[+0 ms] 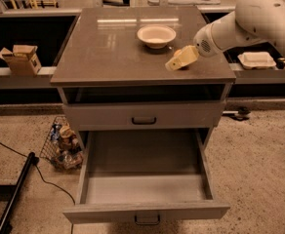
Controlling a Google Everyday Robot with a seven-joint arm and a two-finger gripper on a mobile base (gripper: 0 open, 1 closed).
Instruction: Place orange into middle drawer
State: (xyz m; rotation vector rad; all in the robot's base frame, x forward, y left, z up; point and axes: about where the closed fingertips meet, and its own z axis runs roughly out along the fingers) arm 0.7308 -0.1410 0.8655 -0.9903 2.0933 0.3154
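Observation:
The orange [177, 53] sits on the grey cabinet top [108, 48], right of centre near the front edge, and only a sliver of it shows behind my gripper. My gripper [176, 61] reaches in from the right on a white arm [240, 23] and is down at the orange, covering most of it. The middle drawer [145, 186] is pulled fully out below, with its grey inside bare and its handle [147, 220] at the front. The drawer above it [144, 117] is closed.
A cream-white bowl [156, 35] stands on the cabinet top just behind the orange. A wire basket of items [63, 143] sits on the floor left of the cabinet, beside a black pole and cable [15, 189]. A cardboard box [19, 57] is at left and a white container [256, 59] at right.

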